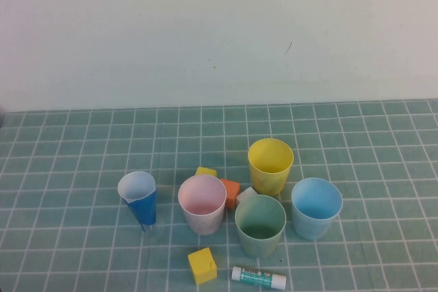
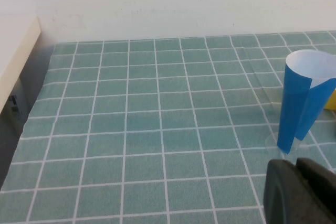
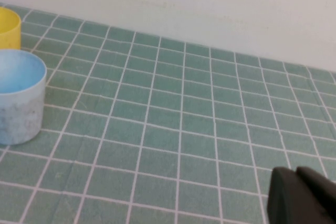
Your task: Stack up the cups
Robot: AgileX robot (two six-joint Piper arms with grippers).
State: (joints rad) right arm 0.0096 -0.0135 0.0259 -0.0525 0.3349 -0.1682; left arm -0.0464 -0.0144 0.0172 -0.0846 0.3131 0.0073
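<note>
Right, from the high view I see neither arm, so I go by the wrist cameras. The left gripper [image 2: 296, 182] shows as a dark tip well above the tabletop [image 2: 157, 129], its fingers pressed together and holding nothing; the blue cone cup [image 2: 304, 98] stands upright just beyond it. The right gripper [image 3: 299, 192] is likewise a dark tip over bare tiles, fingers pressed together, empty, well apart from the blue cup [image 3: 18, 98] and the yellow cup [image 3: 9, 27] that it sees off to one side.

Nearest to me on the tabletop [image 1: 68, 141] lie a yellow cube [image 1: 202, 265] and, just to its right, a glue stick [image 1: 258, 277] on its side. Behind them the cups stand upright, mouths up, none stacked. The green cup [image 1: 260, 225] is nearest, with the pink cup [image 1: 202, 203] to its left and the blue cup [image 1: 316, 207] to its right, each near it but apart. The cone cup [image 1: 139, 198] stands on the left, apart from the pink one. Between the pink and green cups sit an orange cube [image 1: 230, 193] and a white cube [image 1: 246, 195], partly hidden. A second yellow cube [image 1: 205, 171] peeks out behind the pink cup. Farthest back stands the yellow cup [image 1: 270, 165], behind the green one. Beyond it, bare tiles run to a pale wall [image 1: 205, 32].
</note>
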